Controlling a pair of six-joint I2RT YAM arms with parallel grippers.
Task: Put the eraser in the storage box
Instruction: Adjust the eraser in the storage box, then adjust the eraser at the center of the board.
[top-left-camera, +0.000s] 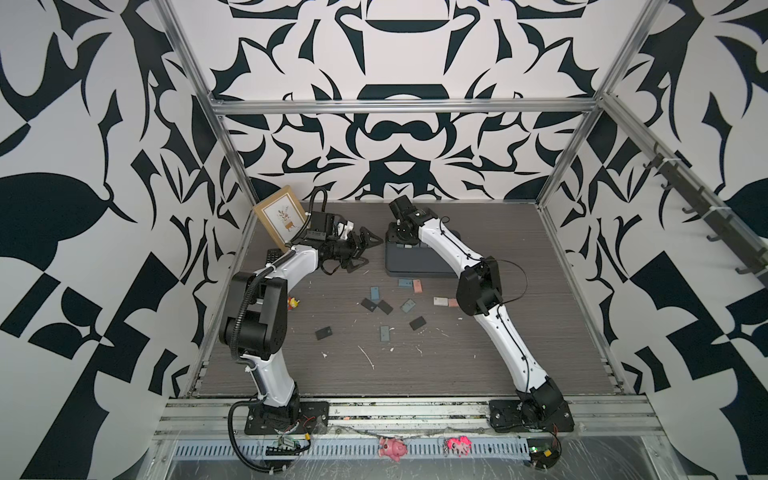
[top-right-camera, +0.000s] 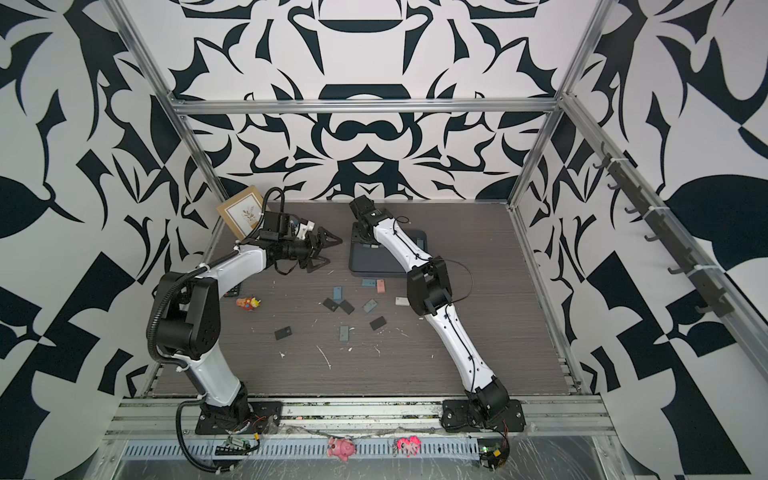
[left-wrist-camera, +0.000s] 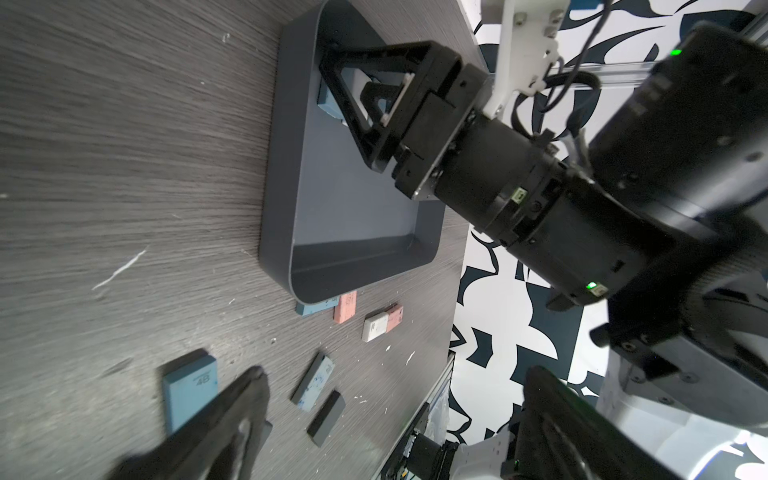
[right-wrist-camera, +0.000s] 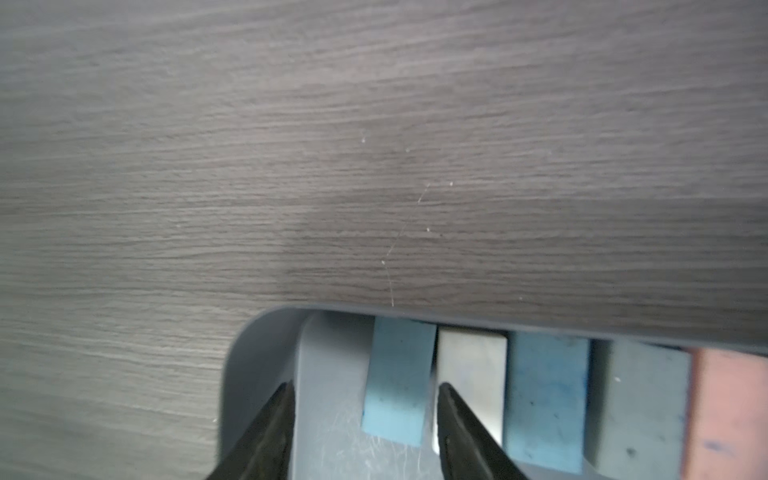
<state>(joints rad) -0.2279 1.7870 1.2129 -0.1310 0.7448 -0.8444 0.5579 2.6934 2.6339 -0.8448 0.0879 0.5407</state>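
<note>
I found the right gripper (right-wrist-camera: 365, 384) at the lower centre of its wrist view, jaws parted either side of the light blue eraser (right-wrist-camera: 397, 374) and gripping nothing. The eraser lay inside the storage box (right-wrist-camera: 249, 353), by its corner. The left gripper (top-left-camera: 365, 251) hung wide open and empty. I judged a straight lift clear best, since one finger stood just beside the white eraser (right-wrist-camera: 473, 374).
</note>
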